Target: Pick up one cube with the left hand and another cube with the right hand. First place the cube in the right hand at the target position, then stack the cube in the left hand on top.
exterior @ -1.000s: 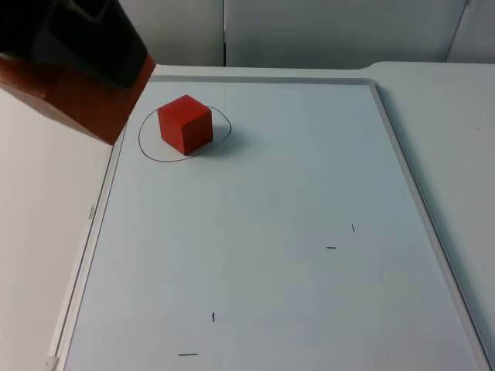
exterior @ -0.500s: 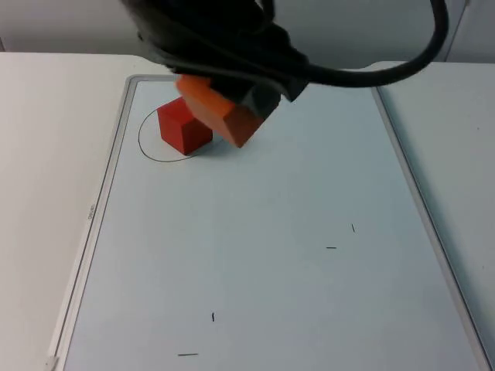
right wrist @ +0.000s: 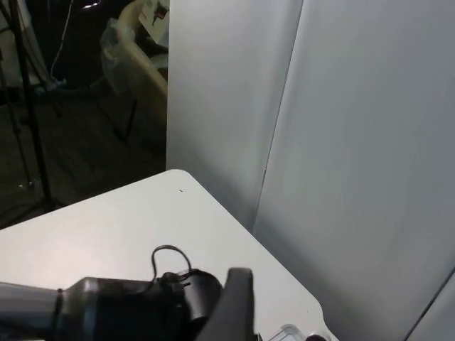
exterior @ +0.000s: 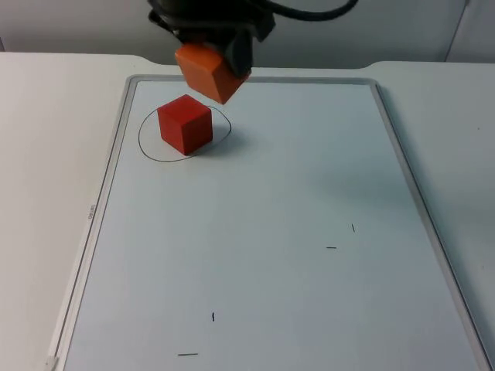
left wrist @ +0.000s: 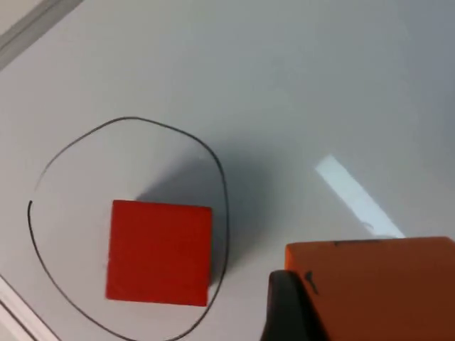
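A white worktop (exterior: 46, 154) carries a pale whiteboard (exterior: 255, 255) with a grey rim, and a grey partition wall (exterior: 348, 31) closes the scene along the upper edge of the top view. A few short black pen marks (exterior: 331, 248) dot the lower half of the board.

There are two cubes. The red cube (exterior: 185, 124) sits on the board in the upper left of the top view, inside a hand-drawn black circle (exterior: 144, 144); the left wrist view shows it (left wrist: 159, 253) flat on the surface within that ring (left wrist: 222, 177).

The orange cube (exterior: 210, 69) is tilted in the air, just above and to the right of the red one, not touching it. The left claw (exterior: 213, 39) is clamped on it, coming in from the upper edge of the top view. The left wrist view shows the orange cube (left wrist: 377, 288) against a black fingertip (left wrist: 284, 312).

The right claw's state cannot be told; the right wrist view looks toward the partition panels (right wrist: 355, 142) and a dim room beyond.
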